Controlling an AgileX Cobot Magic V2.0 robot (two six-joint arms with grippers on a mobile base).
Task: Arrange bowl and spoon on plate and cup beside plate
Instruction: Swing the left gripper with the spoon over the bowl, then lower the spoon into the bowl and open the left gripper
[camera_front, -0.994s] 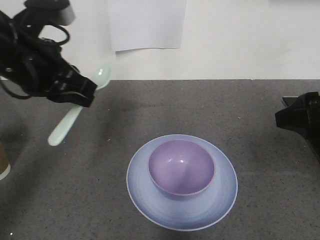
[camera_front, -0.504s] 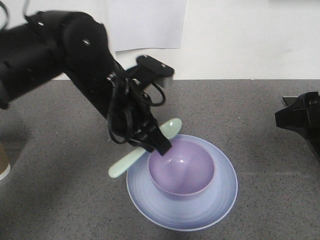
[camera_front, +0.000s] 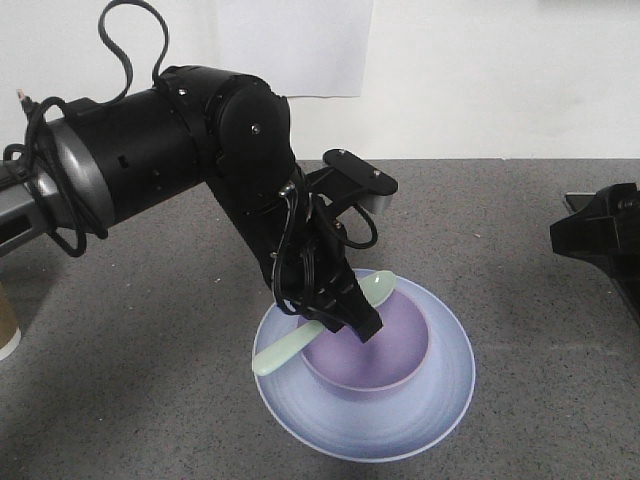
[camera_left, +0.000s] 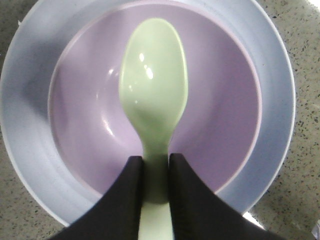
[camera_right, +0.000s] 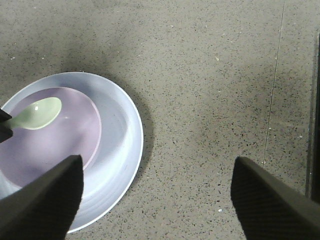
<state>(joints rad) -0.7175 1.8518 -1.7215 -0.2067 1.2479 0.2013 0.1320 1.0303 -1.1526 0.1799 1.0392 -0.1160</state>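
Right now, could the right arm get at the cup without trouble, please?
Probably not: the cup sits at the far left edge, with the plate, bowl and left arm between it and the right gripper.

Quick tally: one plate (camera_front: 440, 400), one bowl (camera_front: 390, 368), one spoon (camera_front: 283, 351), one cup (camera_front: 6, 332) half cut off out at 9 o'clock from the plate. Two grippers, the left gripper (camera_left: 155, 169) and the right gripper (camera_right: 156, 165). One sheet of paper (camera_front: 295, 45) at 12 o'clock, one table (camera_front: 545, 420).

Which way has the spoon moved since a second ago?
Yes: the spoon went right and down in frame, from left of the plate to over the bowl.
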